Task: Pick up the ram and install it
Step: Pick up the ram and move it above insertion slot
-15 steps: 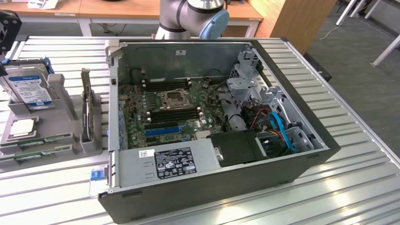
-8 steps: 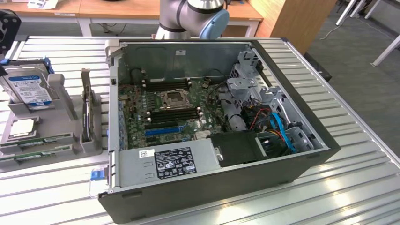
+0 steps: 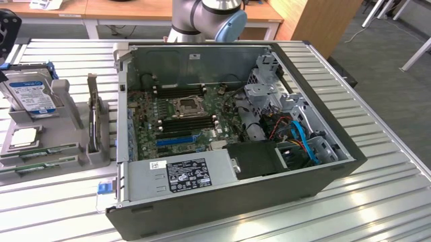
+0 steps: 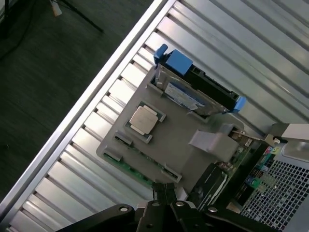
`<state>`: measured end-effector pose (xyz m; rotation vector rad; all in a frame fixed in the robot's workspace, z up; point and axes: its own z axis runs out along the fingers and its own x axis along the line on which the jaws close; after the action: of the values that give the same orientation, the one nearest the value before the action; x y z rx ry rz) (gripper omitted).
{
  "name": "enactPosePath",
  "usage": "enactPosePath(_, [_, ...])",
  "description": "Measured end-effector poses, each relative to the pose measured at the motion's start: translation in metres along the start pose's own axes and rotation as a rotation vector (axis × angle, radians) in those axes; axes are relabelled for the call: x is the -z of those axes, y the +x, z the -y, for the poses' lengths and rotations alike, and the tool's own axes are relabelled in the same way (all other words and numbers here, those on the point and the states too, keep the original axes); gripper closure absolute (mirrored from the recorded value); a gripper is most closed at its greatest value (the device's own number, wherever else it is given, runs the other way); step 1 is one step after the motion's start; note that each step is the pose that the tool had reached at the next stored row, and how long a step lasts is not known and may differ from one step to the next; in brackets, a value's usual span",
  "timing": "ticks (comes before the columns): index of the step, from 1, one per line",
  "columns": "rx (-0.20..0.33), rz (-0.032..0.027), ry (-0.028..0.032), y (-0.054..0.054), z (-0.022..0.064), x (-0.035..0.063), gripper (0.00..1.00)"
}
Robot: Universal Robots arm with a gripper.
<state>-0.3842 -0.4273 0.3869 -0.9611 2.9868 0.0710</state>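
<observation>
The ram [image 3: 39, 150] is a thin green stick lying in a slot of the grey holder [image 3: 67, 108], on the exterior view's left. A second green stick [image 3: 37, 167] lies just in front of it. In the wrist view the ram [image 4: 129, 167] shows as a green strip along the holder's [image 4: 174, 140] edge. My gripper [image 4: 164, 187] hangs above that edge, shut with nothing between its fingers. A dark part of my wrist [image 3: 6, 27] shows high above the holder.
The holder also carries a hard drive [image 3: 30, 93] in a blue caddy, a CPU [image 3: 23, 136] and an upright card [image 3: 93, 118]. The open PC case [image 3: 323, 126] lies on the slatted metal table [image 3: 377, 201], with black memory slots [image 3: 181, 122] around the CPU socket [image 3: 186, 106].
</observation>
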Motion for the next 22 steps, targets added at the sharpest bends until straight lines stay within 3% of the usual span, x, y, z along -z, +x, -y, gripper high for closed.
enactPosePath(22, [0.36, -0.0152, -0.0061, 0.0, 0.0001, -0.001, 0.9])
